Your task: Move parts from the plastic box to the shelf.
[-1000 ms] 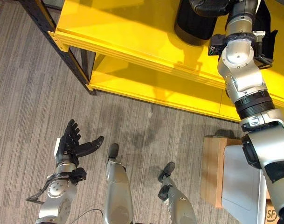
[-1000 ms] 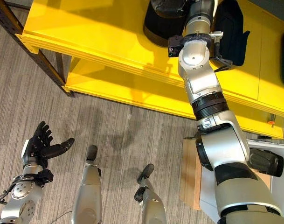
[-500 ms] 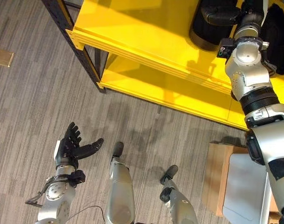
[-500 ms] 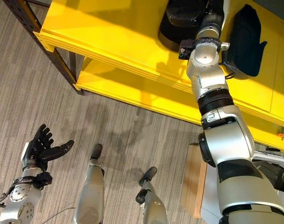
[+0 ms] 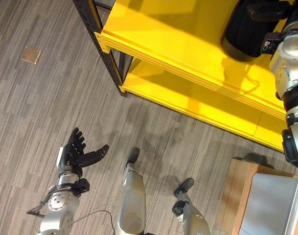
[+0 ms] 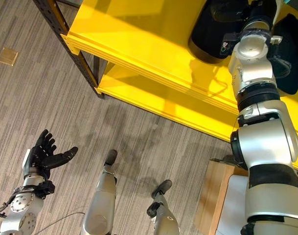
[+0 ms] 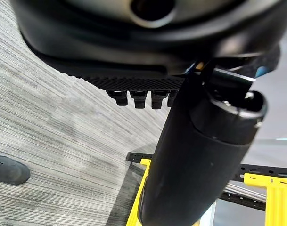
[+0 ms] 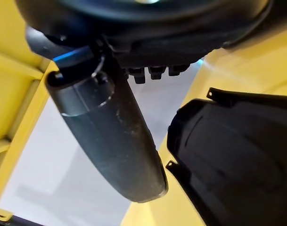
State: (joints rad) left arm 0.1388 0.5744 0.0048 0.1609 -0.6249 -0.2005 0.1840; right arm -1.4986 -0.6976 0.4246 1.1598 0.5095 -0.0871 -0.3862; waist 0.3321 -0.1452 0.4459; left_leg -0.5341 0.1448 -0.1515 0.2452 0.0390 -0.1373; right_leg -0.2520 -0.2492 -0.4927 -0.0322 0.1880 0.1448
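Observation:
A yellow shelf (image 5: pixel 163 34) on a black frame spans the top of the eye views. A bulky black part (image 6: pixel 205 36) lies on its upper board. My right hand (image 6: pixel 226 10) reaches over that part from the right, open, fingers straight; in the right wrist view its thumb (image 8: pixel 110 136) stands free beside the black part (image 8: pixel 237 160). A second black part (image 6: pixel 289 54) lies on the shelf just right of my right arm. My left hand (image 5: pixel 75 154) hangs low at the left over the floor, open and holding nothing. The grey plastic box (image 5: pixel 276 205) sits at the lower right.
The plastic box rests on a light wooden stand (image 5: pixel 241 188). A black upright post (image 5: pixel 107 46) carries the shelf's left end. The lower yellow board (image 5: pixel 188 98) sits under the upper one. A small brass plate (image 5: pixel 30 55) lies in the grey floor.
The whole picture has shifted right, so the camera has moved. My right hand stays over the black part on the shelf. My left hand keeps its open pose.

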